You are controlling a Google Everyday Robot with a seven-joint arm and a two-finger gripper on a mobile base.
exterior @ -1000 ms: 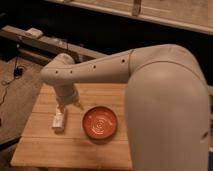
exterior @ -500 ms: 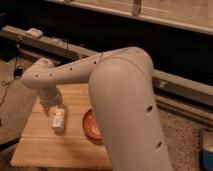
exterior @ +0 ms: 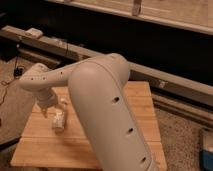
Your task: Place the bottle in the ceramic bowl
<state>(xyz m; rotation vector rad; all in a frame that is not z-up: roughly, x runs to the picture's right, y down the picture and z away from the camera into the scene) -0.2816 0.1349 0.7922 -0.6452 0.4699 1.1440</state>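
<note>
The whitish-cream bottle (exterior: 59, 120) lies on its side on the left part of the wooden table (exterior: 142, 107). My gripper (exterior: 48, 107) hangs just above and left of the bottle, close to its far end. The arm (exterior: 107, 115) sweeps across the middle of the camera view and hides the ceramic bowl.
A long grey rail (exterior: 165, 80) runs behind the table, with a small white box (exterior: 34, 33) on its left end. Dark cables lie on the floor at the left. A blue object (exterior: 207, 152) sits at the right edge.
The arm has swung further across the view and now covers the bowl, which showed earlier. The gripper has moved left and down near the bottle on the table's left side.
</note>
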